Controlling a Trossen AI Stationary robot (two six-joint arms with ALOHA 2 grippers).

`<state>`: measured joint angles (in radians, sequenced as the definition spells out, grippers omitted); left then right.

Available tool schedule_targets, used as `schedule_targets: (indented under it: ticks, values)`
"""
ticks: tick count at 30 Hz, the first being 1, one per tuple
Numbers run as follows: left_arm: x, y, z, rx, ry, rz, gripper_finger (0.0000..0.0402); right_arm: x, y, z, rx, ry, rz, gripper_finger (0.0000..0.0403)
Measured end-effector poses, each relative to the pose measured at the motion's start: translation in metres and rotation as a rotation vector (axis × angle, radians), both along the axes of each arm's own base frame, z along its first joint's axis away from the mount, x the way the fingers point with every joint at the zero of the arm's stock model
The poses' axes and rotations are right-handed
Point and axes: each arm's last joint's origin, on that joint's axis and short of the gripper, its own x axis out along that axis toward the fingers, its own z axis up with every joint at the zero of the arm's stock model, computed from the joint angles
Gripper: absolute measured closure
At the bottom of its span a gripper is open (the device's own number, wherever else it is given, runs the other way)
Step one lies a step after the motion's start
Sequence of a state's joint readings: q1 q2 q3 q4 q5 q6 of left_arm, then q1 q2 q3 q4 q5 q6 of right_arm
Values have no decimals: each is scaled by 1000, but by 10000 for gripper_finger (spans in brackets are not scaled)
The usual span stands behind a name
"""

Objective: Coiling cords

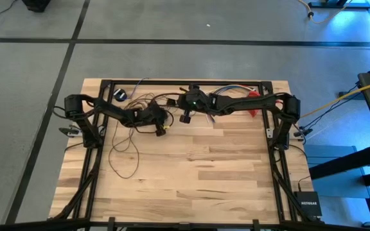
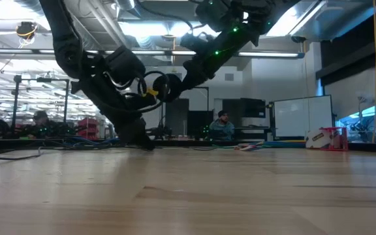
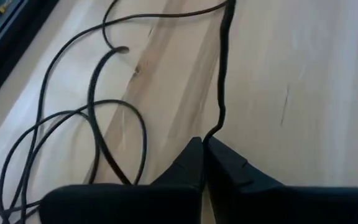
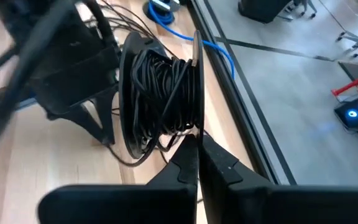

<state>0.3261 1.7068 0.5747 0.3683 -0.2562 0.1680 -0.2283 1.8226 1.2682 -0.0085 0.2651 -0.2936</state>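
Note:
The thin dark cord lies in loose loops (image 1: 124, 151) on the wooden table's left half, with a small round puck (image 1: 119, 94) near the far edge. Part of the cord is wound on a black spool (image 4: 166, 87), which hangs above the table near the far middle. My left gripper (image 3: 202, 144) is low over the table beside the loops, shut on a strand. My right gripper (image 4: 194, 140) is shut at the spool's lower edge. In the high view the left gripper (image 1: 163, 128) and the right gripper (image 1: 185, 117) are close together. My left gripper pinches one strand of the cord (image 3: 215, 127) between its two fingertips, slanting down onto the table. The strand runs on from the tips up through the air to the spool, slack and wavy. My right gripper is shut at the rim of the spool's flange (image 4: 197, 121), by the wound cord. The fingertips hide whether they have the rim or a strand. The spool stands on edge beyond the fingers, clear of the table.
A bundle of coloured wires (image 1: 227, 90) and a red object (image 1: 254, 97) lie along the far edge, and a blue cable (image 4: 160, 9) lies near the far rail. The dark frame (image 1: 185, 82) borders the table. A person (image 2: 224, 124) sits in the room beyond.

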Motion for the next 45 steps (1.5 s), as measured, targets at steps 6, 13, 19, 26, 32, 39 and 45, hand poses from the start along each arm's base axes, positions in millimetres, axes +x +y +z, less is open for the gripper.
schedule_targets:
  ticks: [6, 13, 19, 26, 32, 39, 45]
  values:
    - [-9, 11, -2, 9, 22, 46, 398, -2, 7, 8, 15, -17, 39, 400]
    - [-31, 10, 28, 64, -39, 81, 398, -11, 15, 17, 22, 28, 54, 400]
    - [-51, 2, 75, 57, -185, 63, 397, -11, 16, 11, 16, 72, 39, 400]
    - [-74, 0, 108, 92, -285, 85, 399, -4, 15, -4, 19, 105, 44, 400]
    - [-82, 14, 100, 79, -214, 156, 399, -5, 17, 7, -12, 64, 49, 400]
    - [-78, 22, 85, 56, -146, 176, 399, -8, 19, 25, -11, -26, 82, 400]
    - [-78, 28, 82, 81, -130, 216, 399, -7, 22, 25, 38, -41, 170, 400]
